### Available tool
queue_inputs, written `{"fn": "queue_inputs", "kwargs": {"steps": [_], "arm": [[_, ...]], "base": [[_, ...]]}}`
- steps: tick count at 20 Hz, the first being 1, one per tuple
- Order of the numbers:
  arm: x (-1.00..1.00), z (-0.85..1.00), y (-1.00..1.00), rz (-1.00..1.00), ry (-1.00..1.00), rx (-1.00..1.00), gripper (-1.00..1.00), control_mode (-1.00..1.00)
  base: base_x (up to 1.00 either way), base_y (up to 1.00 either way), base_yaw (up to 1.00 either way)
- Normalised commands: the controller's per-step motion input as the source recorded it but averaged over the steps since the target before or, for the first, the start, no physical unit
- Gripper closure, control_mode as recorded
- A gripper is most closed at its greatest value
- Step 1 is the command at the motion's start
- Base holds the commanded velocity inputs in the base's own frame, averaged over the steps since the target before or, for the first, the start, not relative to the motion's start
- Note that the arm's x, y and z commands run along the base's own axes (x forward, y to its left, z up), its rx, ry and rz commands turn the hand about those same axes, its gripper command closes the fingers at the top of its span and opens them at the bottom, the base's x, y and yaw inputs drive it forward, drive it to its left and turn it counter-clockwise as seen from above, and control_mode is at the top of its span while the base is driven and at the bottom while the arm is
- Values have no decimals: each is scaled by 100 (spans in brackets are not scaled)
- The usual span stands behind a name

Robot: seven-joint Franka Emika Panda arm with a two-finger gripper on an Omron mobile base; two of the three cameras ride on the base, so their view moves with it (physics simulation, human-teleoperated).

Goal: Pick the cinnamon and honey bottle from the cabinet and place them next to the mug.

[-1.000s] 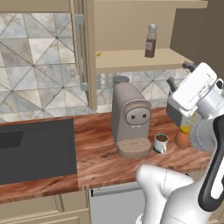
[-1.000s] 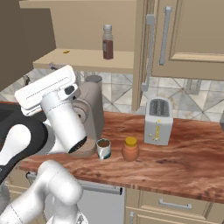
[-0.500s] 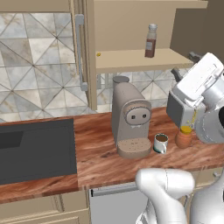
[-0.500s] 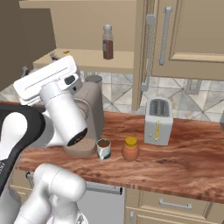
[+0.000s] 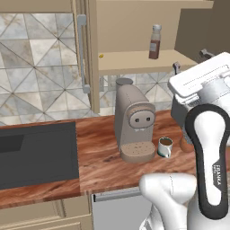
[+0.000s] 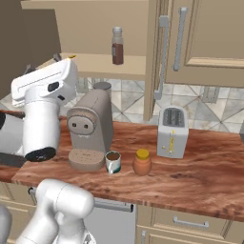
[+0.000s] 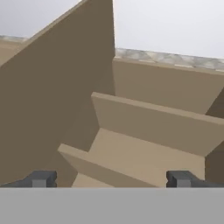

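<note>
Since a second ago the arm has swung its hand higher, toward the cabinet [image 7: 144,122]; gripper [image 7: 111,178] wide open, empty; cinnamon [image 6: 117,45] on the shelf at its 2 o'clock; honey [image 6: 142,162] beside mug [image 6: 113,162], coffee machine [image 6: 90,128] at mug's 9 o'clock.

cinnamon [image 6: 117,45] upright on cabinet [image 6: 109,66] shelf, above coffee machine [image 6: 89,128]. On the counter [image 6: 200,171], left to right in the right base view: machine, mug [image 6: 113,162], honey bottle [image 6: 142,162], toaster [image 6: 172,132] further back.
</note>
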Motion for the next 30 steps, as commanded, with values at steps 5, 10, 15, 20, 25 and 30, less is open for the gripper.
{"fn": "queue_inputs", "kwargs": {"steps": [5, 10, 15, 20, 25, 30], "arm": [[0, 0, 7, -7, 0, 0, -100, -100], [1, 0, -15, -20, 16, 0, -100, -100], [21, 0, -11, -20, 15, 0, -100, -100], [3, 0, -1, -1, 1, 0, -100, -100], [12, 15, -23, -2, 1, 6, -100, -100], [0, 18, -59, -9, 6, 15, -100, -100]], "base": [[0, 0, 0], [0, 0, 0], [0, 0, 0], [0, 0, 0], [0, 0, 0], [0, 0, 0]]}}
